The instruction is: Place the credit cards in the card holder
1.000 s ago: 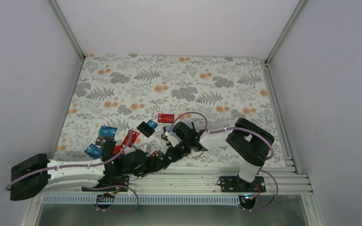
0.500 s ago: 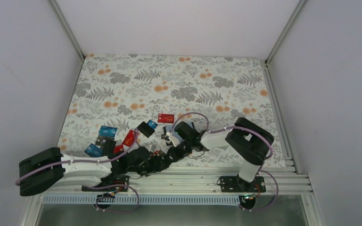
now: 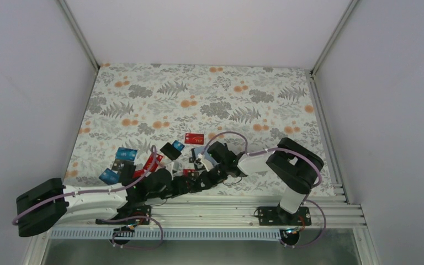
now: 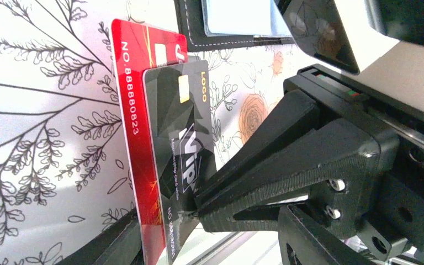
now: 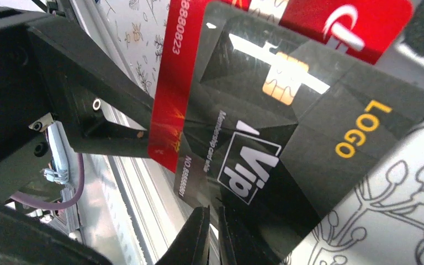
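- Credit cards (image 3: 126, 153) lie loose on the flowered worktop (image 3: 226, 94), near its front edge and left of the middle: blue, red and black.
- At the front, the right pincer (image 5: 216, 216) is clenched on the edge of a black VIP card (image 5: 287, 143).
- A red card (image 4: 130, 110) sits behind the black one, partly covered; whether it is pinched too cannot be told.
- The left pincer (image 3: 189, 182) is released, its jaws spread either side of both cards, one finger (image 4: 118, 245) at the red card's edge.
- Just beyond them lies the card holder (image 4: 243, 16), its grey-blue inside showing.

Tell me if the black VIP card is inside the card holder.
No, the black VIP card overlaps a red card outside the card holder.
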Tool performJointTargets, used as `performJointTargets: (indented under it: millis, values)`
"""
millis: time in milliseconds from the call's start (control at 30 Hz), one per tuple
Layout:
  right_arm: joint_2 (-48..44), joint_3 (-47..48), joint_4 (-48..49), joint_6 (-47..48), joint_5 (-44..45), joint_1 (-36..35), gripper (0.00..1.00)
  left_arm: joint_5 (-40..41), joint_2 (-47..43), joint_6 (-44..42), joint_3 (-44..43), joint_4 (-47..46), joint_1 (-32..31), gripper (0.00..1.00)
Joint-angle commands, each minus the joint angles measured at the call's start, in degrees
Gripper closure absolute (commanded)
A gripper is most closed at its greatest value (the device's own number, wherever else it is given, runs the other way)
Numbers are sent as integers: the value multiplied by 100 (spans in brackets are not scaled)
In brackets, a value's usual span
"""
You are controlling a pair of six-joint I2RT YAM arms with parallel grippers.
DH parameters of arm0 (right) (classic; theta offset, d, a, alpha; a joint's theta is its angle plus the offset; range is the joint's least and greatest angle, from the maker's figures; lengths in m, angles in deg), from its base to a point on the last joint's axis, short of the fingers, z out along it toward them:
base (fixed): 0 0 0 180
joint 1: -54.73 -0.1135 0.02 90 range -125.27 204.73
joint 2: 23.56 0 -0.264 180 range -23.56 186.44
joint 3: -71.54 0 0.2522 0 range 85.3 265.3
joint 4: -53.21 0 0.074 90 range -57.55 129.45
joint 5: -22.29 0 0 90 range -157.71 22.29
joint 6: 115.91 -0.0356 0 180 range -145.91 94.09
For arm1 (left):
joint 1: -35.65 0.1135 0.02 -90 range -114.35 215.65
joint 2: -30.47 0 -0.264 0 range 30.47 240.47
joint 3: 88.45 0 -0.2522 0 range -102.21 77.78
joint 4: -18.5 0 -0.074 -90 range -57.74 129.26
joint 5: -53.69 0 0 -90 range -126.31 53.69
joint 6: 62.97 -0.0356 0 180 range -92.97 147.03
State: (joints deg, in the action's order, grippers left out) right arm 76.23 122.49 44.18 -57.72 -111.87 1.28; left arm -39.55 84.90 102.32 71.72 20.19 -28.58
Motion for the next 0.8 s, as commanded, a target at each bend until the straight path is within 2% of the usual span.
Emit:
performJointTargets:
  millis: [0,167,600,767]
  values:
    - [82,-195,-495,62,410,37,91,342,-15,-285,-197,-639,36,43]
    - [66,-202,-486,55,397,66,92,337,206,-325,-223,-837,50,45]
    - [58,-247,-434,35,352,183,92,300,636,-453,-422,-893,62,66]
    - [67,-255,-404,35,308,221,92,255,796,-486,-421,-1064,62,70]
